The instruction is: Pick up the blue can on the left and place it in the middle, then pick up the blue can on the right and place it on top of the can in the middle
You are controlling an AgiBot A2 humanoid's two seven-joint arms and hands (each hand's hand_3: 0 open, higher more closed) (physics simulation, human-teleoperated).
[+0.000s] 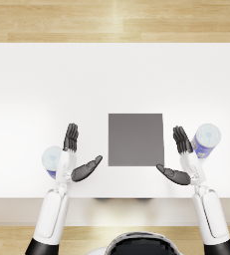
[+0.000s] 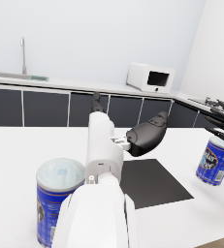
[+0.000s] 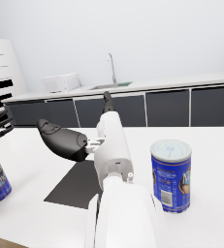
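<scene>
**Both cans upright, both hands empty beside the mat**

You are looking down at a white table (image 1: 47, 84) that is filling most of the head view, with a wood floor (image 1: 111, 20) showing past its far edge. In the wrist views a kitchen counter with dark cabinet fronts (image 2: 45, 106), a sink tap (image 2: 23, 54) and a white microwave (image 2: 151, 77) are lining the wall behind it.

A dark square mat (image 1: 136, 139) is lying flat in the middle of the table, near the front edge, with bare white surface stretching beyond it and to both sides.

The left blue can (image 1: 51, 160) is standing upright, long axis vertical and pale lid up, just outside your left hand and partly hidden by the forearm. The right blue can (image 1: 206, 140) is standing upright too, just outside your right hand.

Your left hand (image 1: 76, 157) is holding nothing: fingers straight and pressed together, thumb stretching toward the mat. Your right hand (image 1: 180, 159) is mirroring it, empty, fingers together, thumb angling toward the mat's near corner.
</scene>
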